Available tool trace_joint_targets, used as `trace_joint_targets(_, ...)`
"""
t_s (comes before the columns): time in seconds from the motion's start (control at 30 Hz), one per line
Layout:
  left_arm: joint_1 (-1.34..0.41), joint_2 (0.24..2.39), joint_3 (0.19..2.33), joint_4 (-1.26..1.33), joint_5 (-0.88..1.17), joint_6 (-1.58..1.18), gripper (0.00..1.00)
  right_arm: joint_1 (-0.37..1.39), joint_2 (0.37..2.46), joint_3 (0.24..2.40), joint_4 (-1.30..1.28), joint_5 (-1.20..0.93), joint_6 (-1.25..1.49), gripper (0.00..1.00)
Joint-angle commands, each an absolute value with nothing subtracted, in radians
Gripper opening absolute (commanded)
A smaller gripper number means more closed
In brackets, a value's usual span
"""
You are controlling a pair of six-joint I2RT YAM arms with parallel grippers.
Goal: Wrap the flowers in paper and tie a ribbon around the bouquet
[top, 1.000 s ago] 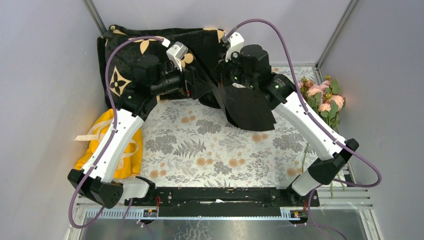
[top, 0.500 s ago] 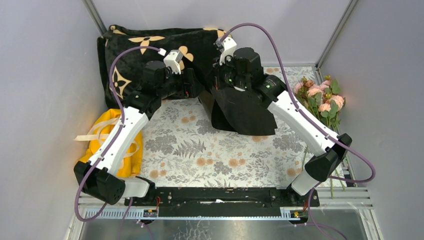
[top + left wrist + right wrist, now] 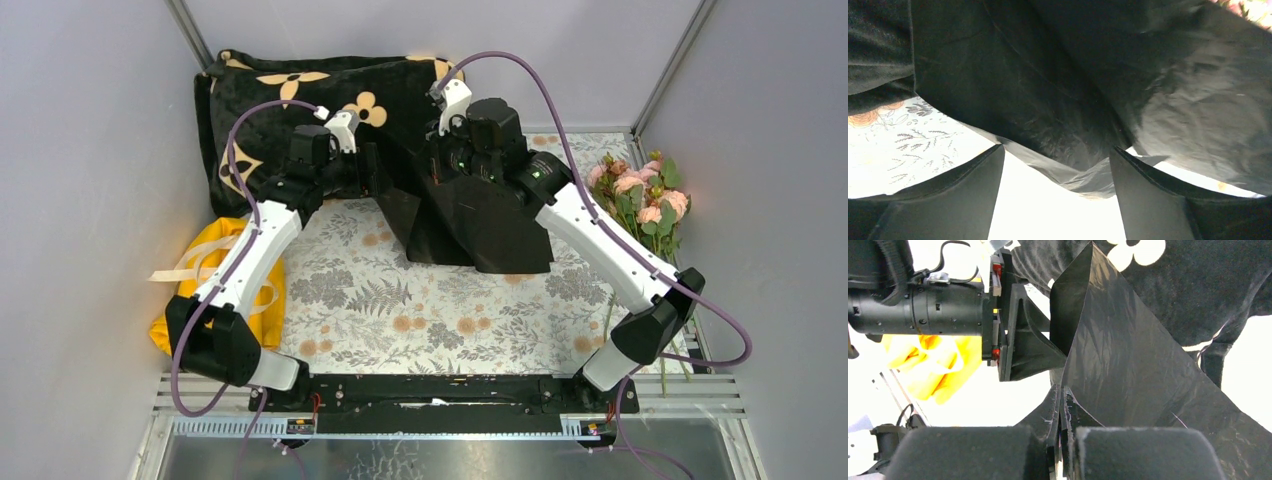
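Note:
My right gripper (image 3: 442,178) holds the black paper (image 3: 478,228) off the table at the back centre. In the right wrist view its fingers (image 3: 1061,390) are shut on a corner of the paper (image 3: 1128,370), which hangs creased. From the left, my left gripper (image 3: 393,192) reaches the sheet's left edge. Its jaws (image 3: 1056,148) are open, with a fold of the paper (image 3: 1083,177) lying between the fingertips. The pink flowers (image 3: 645,200) lie at the table's right edge. The cream ribbon (image 3: 178,270) trails over the yellow cloth on the left.
A black plush blanket (image 3: 290,95) with tan flower marks is heaped along the back wall. A yellow cloth (image 3: 215,300) lies at the left edge. The floral table cover (image 3: 420,300) spreads between the arms. Grey walls close in on the left, right and back.
My left gripper has moved down to the paper's edge, and its jaws have narrowed a little. The right gripper has lowered the sheet, which now hangs wider and further left.

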State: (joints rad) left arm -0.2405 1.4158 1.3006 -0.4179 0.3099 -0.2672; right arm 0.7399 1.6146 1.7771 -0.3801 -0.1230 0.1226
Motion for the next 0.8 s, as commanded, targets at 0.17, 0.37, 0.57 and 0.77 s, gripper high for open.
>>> trace_joint_targets(0.17,-0.203,1.378,1.278,-0.419,0.398,-0.114,0.31,0.748,1.496,1.866,-0.458,-0.110,0.026,0.00)
trace_joint_targets(0.37,-0.201,1.293,1.281,-0.474,0.411,-0.009,0.00,0.749,1.441,1.925,-0.534,-0.119,-0.042,0.00)
trace_joint_targets(0.57,-0.201,1.185,1.383,-0.637,0.428,0.145,0.00,0.747,1.378,2.045,-0.668,-0.148,-0.082,0.00)
trace_joint_targets(0.77,-0.202,1.082,1.564,-0.875,0.558,0.310,0.00,0.748,1.299,2.173,-0.733,-0.195,-0.047,0.00)
